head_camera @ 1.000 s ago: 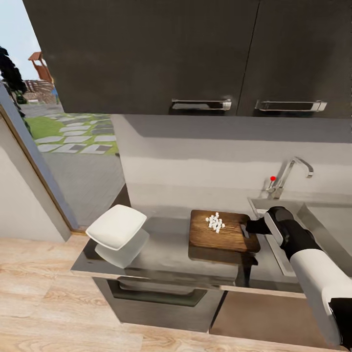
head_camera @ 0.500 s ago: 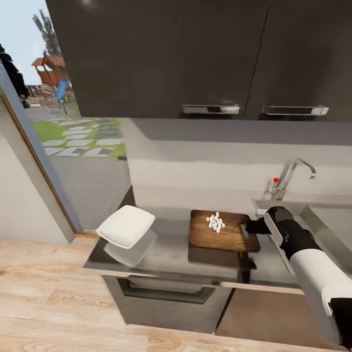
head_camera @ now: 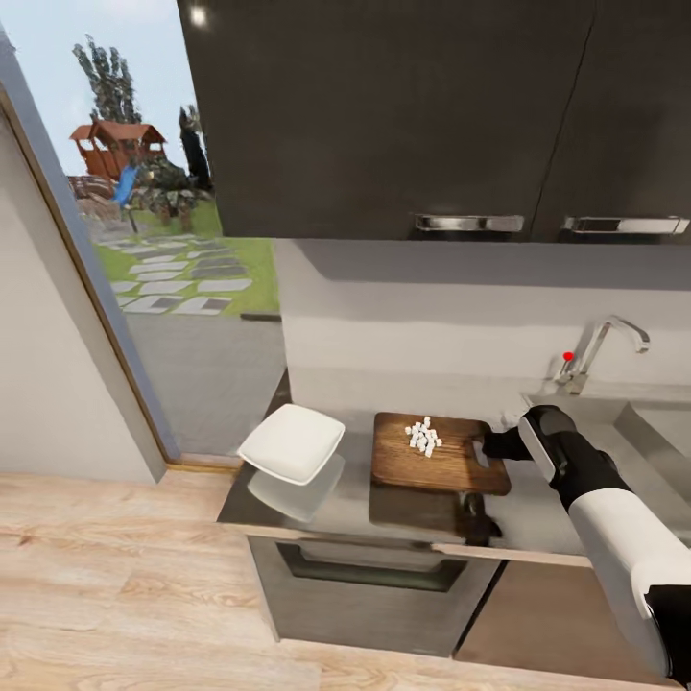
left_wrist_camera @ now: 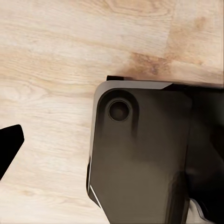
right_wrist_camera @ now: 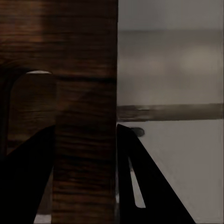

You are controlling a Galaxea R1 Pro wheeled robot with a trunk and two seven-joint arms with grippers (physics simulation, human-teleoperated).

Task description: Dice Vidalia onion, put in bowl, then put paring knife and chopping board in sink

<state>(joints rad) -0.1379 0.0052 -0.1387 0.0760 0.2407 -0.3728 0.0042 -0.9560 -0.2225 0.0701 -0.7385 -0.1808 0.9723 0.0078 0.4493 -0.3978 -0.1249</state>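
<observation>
Your right pincer (head_camera: 491, 444) is clamped on the handle end of the chopping board (head_camera: 437, 453), which is carried level above the counter (head_camera: 365, 494) with its shadow beneath it. The diced onion (head_camera: 422, 436) sits as a loose pile of small white cubes on the board's far half. The bowl (head_camera: 292, 442) stands at the counter's left end, a small gap left of the board.

Handling: the board is stiff and will not flex, but it is gripped at one short end only, so expect leverage on the pincer. The cubes are light and unrestrained; any tilt may spill them. Keep the board level until it is over the bowl.

The right wrist view shows what the head view cannot: both fingers (right_wrist_camera: 140, 177) straddle the wood strip beside the handle slot (right_wrist_camera: 32, 107). The left wrist view shows the wood floor (left_wrist_camera: 56, 56) and a dark robot part (left_wrist_camera: 140, 154); whether the left pincer is open or closed cannot be told.
</observation>
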